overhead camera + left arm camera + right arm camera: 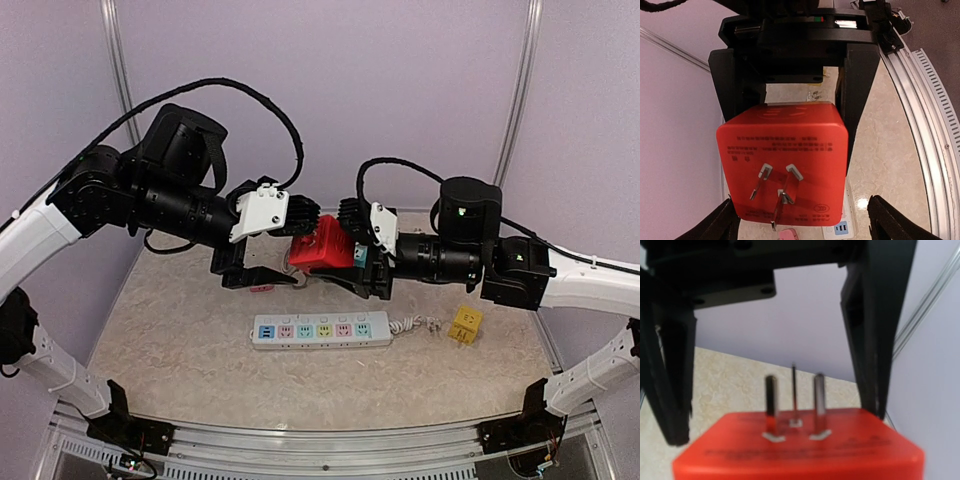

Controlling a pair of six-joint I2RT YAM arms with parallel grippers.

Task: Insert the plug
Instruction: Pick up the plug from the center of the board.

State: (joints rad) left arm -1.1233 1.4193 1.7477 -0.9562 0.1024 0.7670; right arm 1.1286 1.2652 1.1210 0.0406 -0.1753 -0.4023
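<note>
The plug [322, 245] is a red cube with three metal prongs, held in mid-air above the table between the two arms. My right gripper [352, 268] is shut on it; in the left wrist view its black fingers [856, 90] clamp the plug [785, 160] on both sides. My left gripper [807, 220] stands open facing the pronged face, its fingertips wide of the cube on either side. In the right wrist view the plug [800, 450] fills the bottom with its prongs pointing away. The white power strip [320, 330] lies on the table below.
A yellow adapter [465, 325] sits right of the strip's coiled cord. A small pink item [262, 288] lies under the left gripper, just behind the strip. Aluminium rails [330, 445] border the near edge, and purple walls enclose the cell.
</note>
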